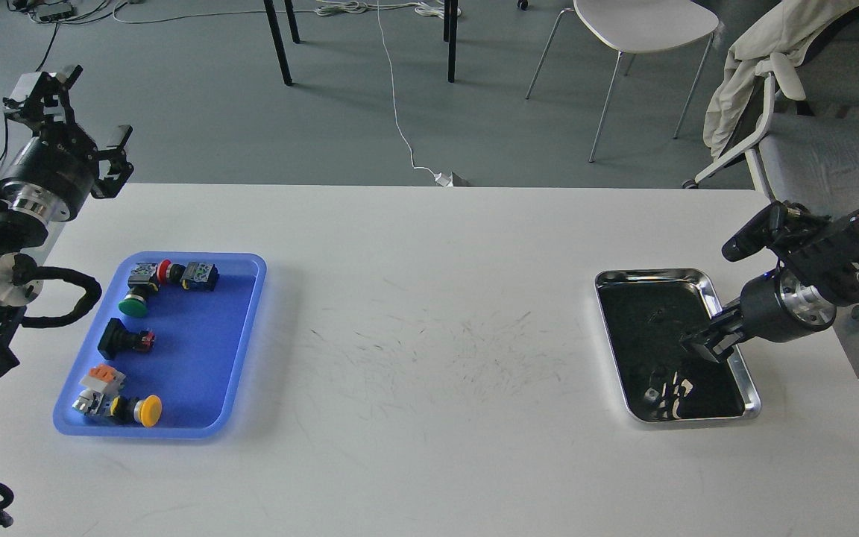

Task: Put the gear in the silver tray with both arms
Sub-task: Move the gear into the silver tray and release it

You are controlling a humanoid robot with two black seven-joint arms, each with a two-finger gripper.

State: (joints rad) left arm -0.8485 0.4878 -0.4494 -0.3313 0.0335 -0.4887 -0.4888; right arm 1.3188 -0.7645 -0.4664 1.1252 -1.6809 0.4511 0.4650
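Right fingers [705, 344] over silver tray [751, 388]

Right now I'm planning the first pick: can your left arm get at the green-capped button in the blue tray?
Probably yes. The left gripper hangs raised beyond the blue tray, fingers apart, and nothing covers the green-capped button.

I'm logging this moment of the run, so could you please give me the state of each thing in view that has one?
silver tray: flat on the table, no part visible in it.
blue tray: flat on the table, holding several push-button parts.
left gripper: open, raised beyond the table's far left corner, holding nothing.
right gripper: over the silver tray's right side; open or shut cannot be told.
white chair: upright on the floor.
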